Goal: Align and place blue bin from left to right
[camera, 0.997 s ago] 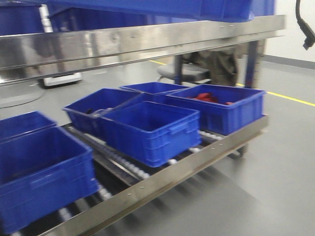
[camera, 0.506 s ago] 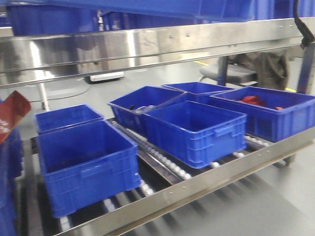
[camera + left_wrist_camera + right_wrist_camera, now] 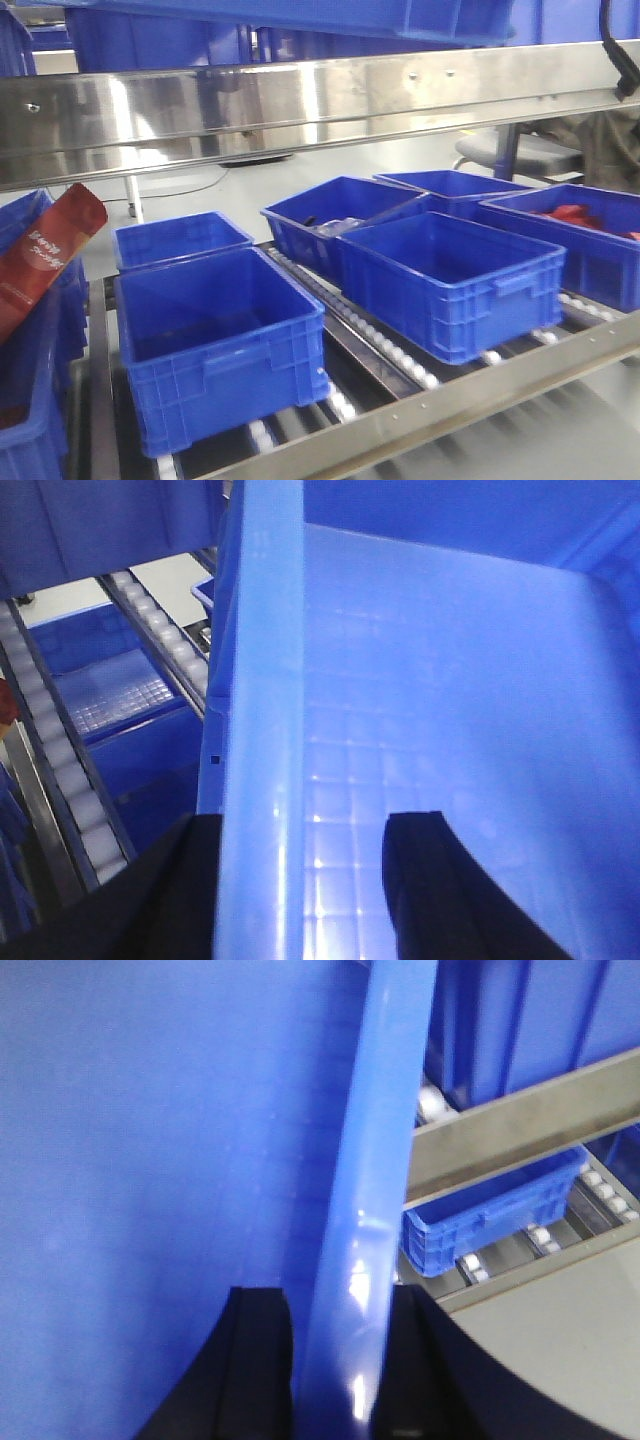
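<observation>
One blue bin (image 3: 420, 660), mostly cropped, rim clamped

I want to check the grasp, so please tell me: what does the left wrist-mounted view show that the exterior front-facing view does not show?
Only the left wrist view shows the left gripper, its black fingers clamped on both sides of the rim of the large bright-blue plastic crate. Only the front view clearly shows a red packet leaning at the left edge and the steel shelf beam above. Both views show other blue plastic bins on the rack of white rollers.
</observation>
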Action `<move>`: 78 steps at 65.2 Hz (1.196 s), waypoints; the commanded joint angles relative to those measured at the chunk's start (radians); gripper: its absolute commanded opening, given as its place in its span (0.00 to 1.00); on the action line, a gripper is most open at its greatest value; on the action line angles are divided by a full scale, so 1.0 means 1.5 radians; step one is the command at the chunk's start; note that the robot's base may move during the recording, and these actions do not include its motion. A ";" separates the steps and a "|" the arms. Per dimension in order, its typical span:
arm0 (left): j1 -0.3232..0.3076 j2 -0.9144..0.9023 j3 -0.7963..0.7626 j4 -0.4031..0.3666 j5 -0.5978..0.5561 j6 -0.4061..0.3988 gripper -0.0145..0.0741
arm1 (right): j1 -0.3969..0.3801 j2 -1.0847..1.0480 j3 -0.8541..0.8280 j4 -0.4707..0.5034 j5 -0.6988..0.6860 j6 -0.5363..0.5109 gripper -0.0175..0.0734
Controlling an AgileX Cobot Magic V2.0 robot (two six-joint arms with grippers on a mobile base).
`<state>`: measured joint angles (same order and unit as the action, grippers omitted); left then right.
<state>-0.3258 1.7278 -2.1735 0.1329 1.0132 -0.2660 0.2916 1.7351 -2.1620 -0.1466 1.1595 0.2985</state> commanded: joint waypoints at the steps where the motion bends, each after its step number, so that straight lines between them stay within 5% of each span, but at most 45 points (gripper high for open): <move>1: -0.006 -0.024 -0.016 -0.032 -0.096 0.030 0.04 | -0.002 -0.006 -0.010 -0.010 -0.067 -0.017 0.02; 78: -0.006 -0.024 -0.016 -0.032 -0.096 0.030 0.04 | -0.002 -0.006 -0.010 -0.010 -0.067 -0.017 0.02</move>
<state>-0.3258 1.7278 -2.1735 0.1329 1.0151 -0.2660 0.2916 1.7351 -2.1620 -0.1466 1.1595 0.2985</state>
